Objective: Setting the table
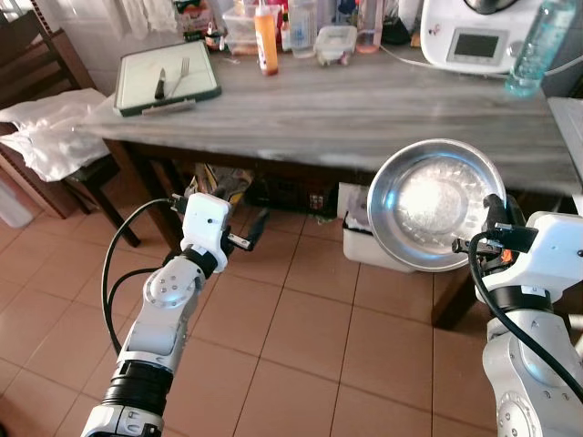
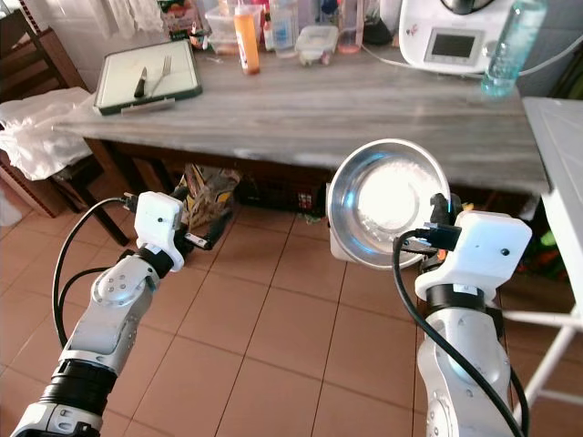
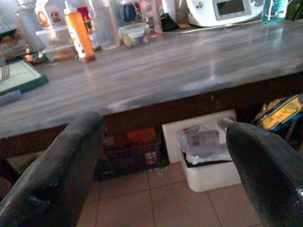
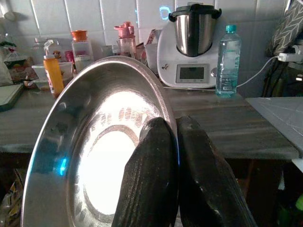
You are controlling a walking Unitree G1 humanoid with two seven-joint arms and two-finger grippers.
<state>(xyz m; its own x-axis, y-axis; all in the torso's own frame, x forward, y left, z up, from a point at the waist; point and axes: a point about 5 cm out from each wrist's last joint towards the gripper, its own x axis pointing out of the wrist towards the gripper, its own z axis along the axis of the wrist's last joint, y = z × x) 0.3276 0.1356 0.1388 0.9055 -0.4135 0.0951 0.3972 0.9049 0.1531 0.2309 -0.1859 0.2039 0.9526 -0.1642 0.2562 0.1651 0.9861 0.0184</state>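
A shiny steel plate [image 1: 434,202] is held tilted on edge in front of the grey wooden table [image 1: 364,114], rising above its top. My right gripper [image 4: 174,142] is shut on the steel plate's rim [image 2: 435,208], one finger on each face. My left gripper [image 1: 253,232] is open and holds nothing, hanging low before the table's left part, fingers [image 3: 57,175] spread wide. On the table's far left a green-rimmed cutting board [image 1: 167,79] carries a knife [image 1: 160,84] and a fork [image 1: 181,76].
An orange bottle [image 1: 266,38], containers, a white kitchen machine [image 1: 480,35] and a water bottle [image 1: 536,47] line the table's back. A chair with white cloth [image 1: 50,132] stands left. A white bin [image 1: 364,238] sits under the table. A white rack [image 2: 556,155] is at right.
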